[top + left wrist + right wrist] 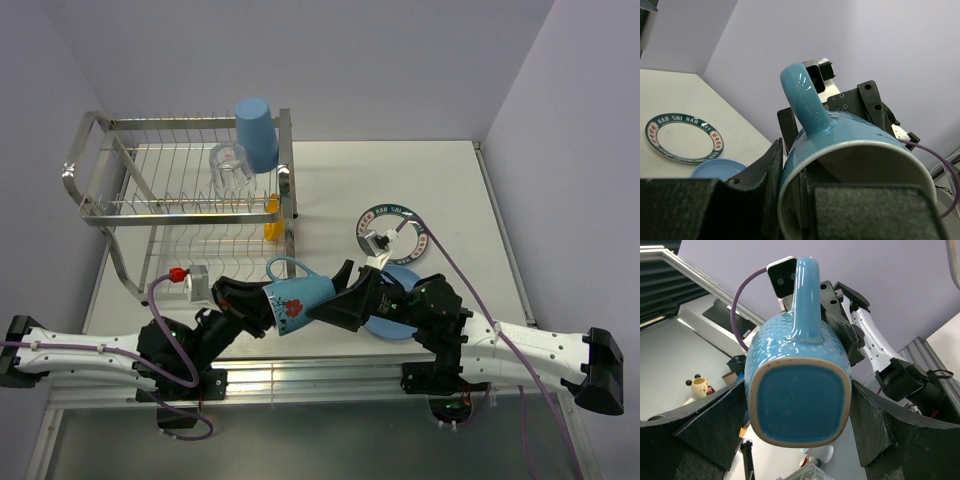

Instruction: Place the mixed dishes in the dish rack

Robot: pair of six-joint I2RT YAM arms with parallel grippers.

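Left claw is pinching the light blue mug by the rim, one pad inside, one outside. Right claw sits spread wide around the base, pads right up against it, but I can't tell if they're biting. The mug hangs between both claws, with the dish rack out beyond the left one. Get one firm squeeze before you loosen the other.
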